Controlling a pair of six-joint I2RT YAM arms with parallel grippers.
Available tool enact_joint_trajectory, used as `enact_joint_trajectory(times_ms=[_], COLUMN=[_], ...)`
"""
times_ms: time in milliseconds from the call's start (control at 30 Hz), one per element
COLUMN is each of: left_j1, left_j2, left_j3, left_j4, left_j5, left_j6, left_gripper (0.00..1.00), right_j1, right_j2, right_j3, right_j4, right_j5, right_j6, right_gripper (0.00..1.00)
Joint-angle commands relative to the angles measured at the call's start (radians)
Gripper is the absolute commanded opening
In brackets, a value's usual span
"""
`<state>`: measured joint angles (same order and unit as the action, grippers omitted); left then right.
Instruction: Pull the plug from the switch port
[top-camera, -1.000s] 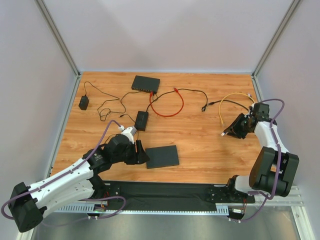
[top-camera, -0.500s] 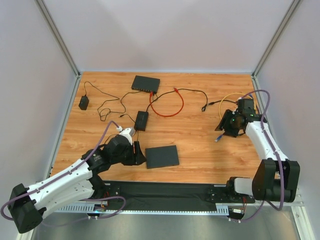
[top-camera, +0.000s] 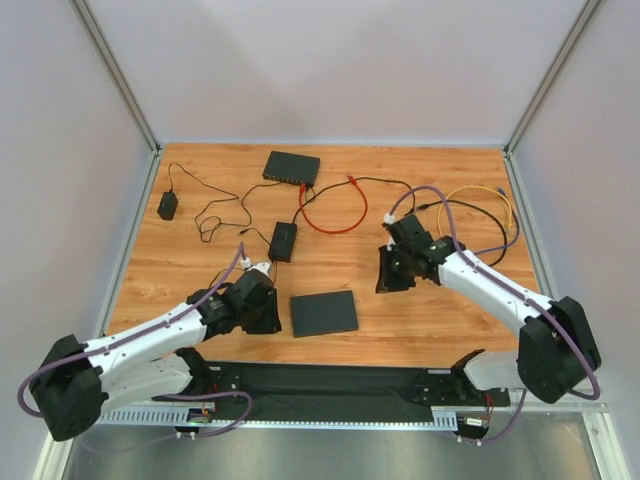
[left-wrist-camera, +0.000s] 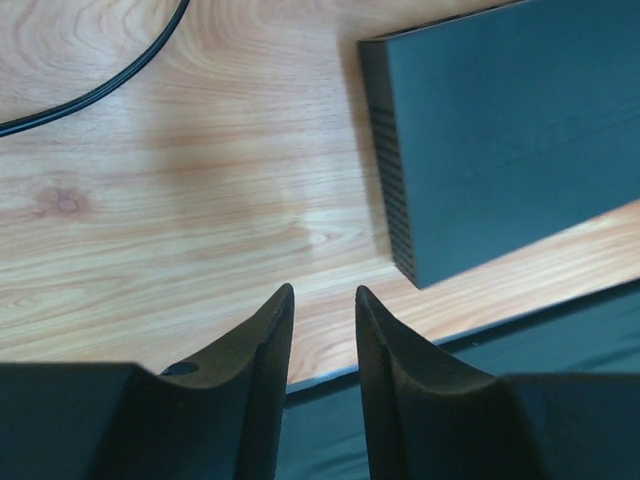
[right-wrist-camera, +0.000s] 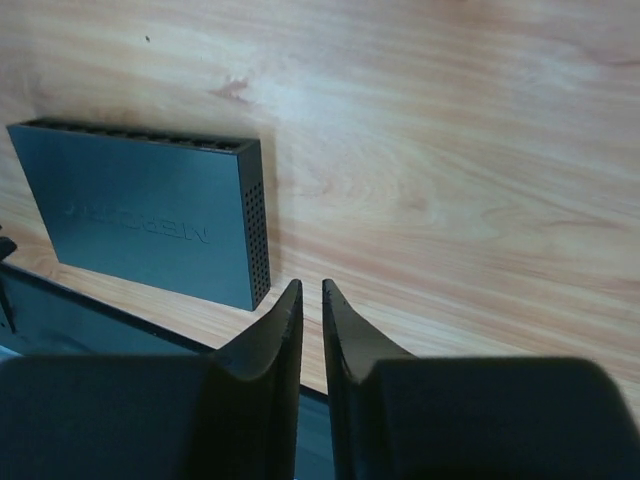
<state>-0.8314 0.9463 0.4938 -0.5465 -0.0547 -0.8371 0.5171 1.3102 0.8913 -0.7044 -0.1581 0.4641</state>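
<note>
Since the earlier frames the right arm has swung in from the right edge of the bench, away from the yellow looped cable (top-camera: 480, 205), and the right gripper (top-camera: 386, 282) now sits near mid-bench, just right of the flat dark grey rectangular box (top-camera: 323, 313). The left arm has drawn back slightly toward the near-left corner, and the left gripper (top-camera: 268, 312) lies just beside the box's left side. In the left wrist view the left gripper (left-wrist-camera: 322, 292) has its fingers a little apart with nothing between them, over bare wood-grain bench top (left-wrist-camera: 200, 200). The box corner (left-wrist-camera: 510, 130) lies to one side, and a thin black cable (left-wrist-camera: 100, 90) crosses the far corner of that view. In the right wrist view the right gripper (right-wrist-camera: 311, 287) has its fingers almost together, with only a thin slit between them and nothing held. The vented side of the box (right-wrist-camera: 150, 215) is just beside the fingertips but does not touch them. The black rectangular network switch (top-camera: 291, 167) stands near the far edge, left of centre, well apart from both grippers. A red looped cable (top-camera: 335, 210) runs to its near face; the plug itself is too small to make out. A small black box (top-camera: 284, 240) sits between the switch and the flat box, and a black power adapter (top-camera: 167, 206) sits near the left edge.
</note>
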Motion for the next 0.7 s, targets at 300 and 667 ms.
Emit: enact_joint_trajectory(times_ms=[300,667], left_j1=[0.002,-0.031], left_j2=[0.210,0.290], left_j3=[0.060,0.052], left_j4=[0.149,0.240], left_j5=[0.110,0.196], left_j6=[0.023,-0.005], left_gripper=[0.31,0.29], right_j1=[0.208,0.228], right_j2=[0.158,0.230], right_j3=[-0.063,-0.080], right_j4=[0.115,0.229], right_j5=[0.138,0.071], right_j6=[0.091,0.116], right_gripper=[0.04,0.05])
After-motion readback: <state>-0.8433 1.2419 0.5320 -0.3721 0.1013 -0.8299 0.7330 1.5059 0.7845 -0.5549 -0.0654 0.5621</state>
